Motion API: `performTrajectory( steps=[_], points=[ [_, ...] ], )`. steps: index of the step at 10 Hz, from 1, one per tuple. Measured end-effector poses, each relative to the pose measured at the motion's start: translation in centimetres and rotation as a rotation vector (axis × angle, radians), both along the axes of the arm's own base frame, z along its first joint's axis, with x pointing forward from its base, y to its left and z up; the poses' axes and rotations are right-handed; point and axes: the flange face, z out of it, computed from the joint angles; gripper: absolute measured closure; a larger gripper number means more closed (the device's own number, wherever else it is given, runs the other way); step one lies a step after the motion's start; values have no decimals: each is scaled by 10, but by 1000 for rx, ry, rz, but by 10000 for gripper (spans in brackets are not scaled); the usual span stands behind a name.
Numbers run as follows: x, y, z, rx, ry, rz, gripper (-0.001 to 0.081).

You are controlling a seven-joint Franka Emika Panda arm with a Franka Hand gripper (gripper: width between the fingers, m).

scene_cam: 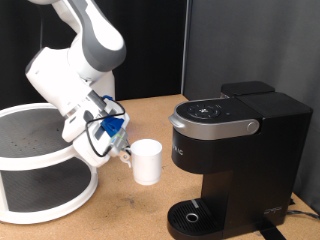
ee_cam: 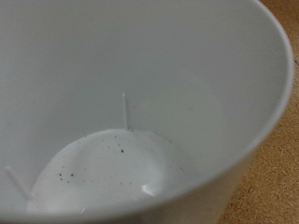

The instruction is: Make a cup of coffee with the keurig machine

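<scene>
The cup (scene_cam: 148, 162) is a small white mug. It hangs above the table at the tip of my gripper (scene_cam: 124, 152), which grips its handle on the side nearest the arm. The cup is upright, to the exterior view's left of the keurig machine (scene_cam: 235, 150) and apart from it. The machine is black with a grey-silver lid handle (scene_cam: 212, 124), lid down. Its round drip tray (scene_cam: 192, 214) is bare. In the wrist view the cup's white inside (ee_cam: 121, 103) fills the frame, with dark specks on its bottom (ee_cam: 107, 168). The fingers do not show there.
A white round two-tier rack (scene_cam: 40, 165) stands at the exterior view's left, just behind the arm. The table top (scene_cam: 130, 215) is brown cork, also seen in the wrist view (ee_cam: 276, 173). A black curtain hangs at the back.
</scene>
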Motion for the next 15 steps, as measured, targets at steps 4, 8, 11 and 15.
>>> performTrajectory(
  steps=[4, 8, 11, 15],
  points=[
    [11, 15, -13, -25, -7, 1, 739],
    [21, 25, -25, -2, -17, 0, 739],
    [29, 31, -28, 16, -41, 15, 739],
    [36, 45, -30, 2, -57, 47, 739]
  ],
)
